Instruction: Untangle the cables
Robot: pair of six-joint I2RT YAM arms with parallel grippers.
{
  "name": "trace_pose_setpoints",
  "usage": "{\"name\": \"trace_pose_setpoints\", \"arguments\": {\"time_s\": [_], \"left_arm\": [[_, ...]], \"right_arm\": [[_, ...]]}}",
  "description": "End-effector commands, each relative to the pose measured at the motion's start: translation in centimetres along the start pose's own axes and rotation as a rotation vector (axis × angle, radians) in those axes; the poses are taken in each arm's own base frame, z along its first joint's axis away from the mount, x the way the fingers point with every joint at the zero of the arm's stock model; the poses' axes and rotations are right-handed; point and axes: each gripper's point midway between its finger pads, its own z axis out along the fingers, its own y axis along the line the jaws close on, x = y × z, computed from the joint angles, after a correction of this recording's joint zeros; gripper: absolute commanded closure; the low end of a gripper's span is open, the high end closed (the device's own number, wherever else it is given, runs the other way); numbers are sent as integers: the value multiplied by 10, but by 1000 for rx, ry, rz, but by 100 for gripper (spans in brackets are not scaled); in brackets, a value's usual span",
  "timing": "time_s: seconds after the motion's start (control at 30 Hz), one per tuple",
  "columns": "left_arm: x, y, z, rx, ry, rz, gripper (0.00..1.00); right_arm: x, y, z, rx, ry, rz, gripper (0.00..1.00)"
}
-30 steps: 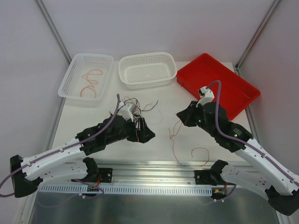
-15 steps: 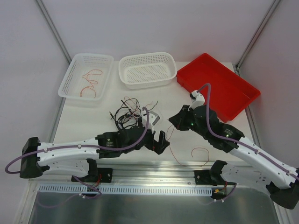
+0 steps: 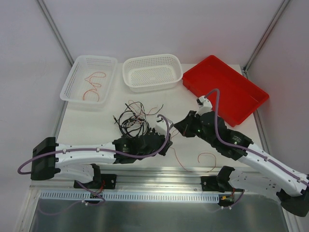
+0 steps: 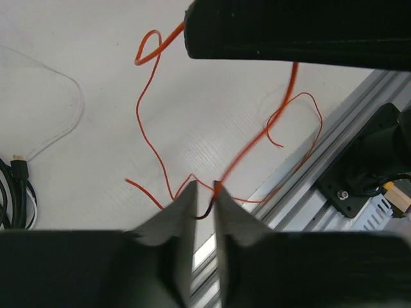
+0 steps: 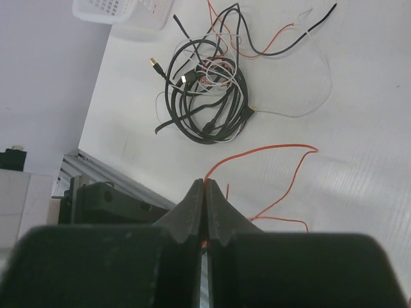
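Right gripper [image 5: 205, 187]: fingers pressed together, red wire [image 5: 282, 147] pinched at the tips. From there the wire rises, arcs across the table [image 3: 96, 130] and doubles back toward the gripper.

Left gripper [image 4: 204, 192]: jaws narrow, with a slit of table showing between them. The red wire comes down in a blurred, straight run from under the right gripper to that slit. Cannot tell whether it is clamped or only touching a fingertip. Its loose part lies in loops on the table and reaches the rail [image 3: 159, 171] at the near edge.

Top view: the two grippers sit close together at centre front, the right one just beyond the left.

Other cables: a tangle [image 3: 131, 121] of black cords with white and a few red strands lies on the table left of the grippers, between them and the baskets. One loose wire [image 3: 94, 84], red, lies in the left basket [image 3: 72, 77].

Middle basket [image 3: 145, 84] stands beside it. Red tray [image 3: 227, 89] sits at the far right.
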Motion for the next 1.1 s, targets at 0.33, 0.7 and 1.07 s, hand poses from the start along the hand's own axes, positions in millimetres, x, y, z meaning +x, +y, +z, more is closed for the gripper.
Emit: {"name": "trace_pose_setpoints", "arguments": {"time_s": [0.33,0.7,1.07], "left_arm": [[-67,40,-34,-68,-145,-74,100],[-183,113,-77,-229,-261,-31,100],[-349,178,-171,-438,-573,33,100]], "right_arm": [[-15,-43,-35,136,-106,-127,19],[-21,-110,-99,327,-215,-180,3],[16,-144,-108,337,-188,-135,3]]}}
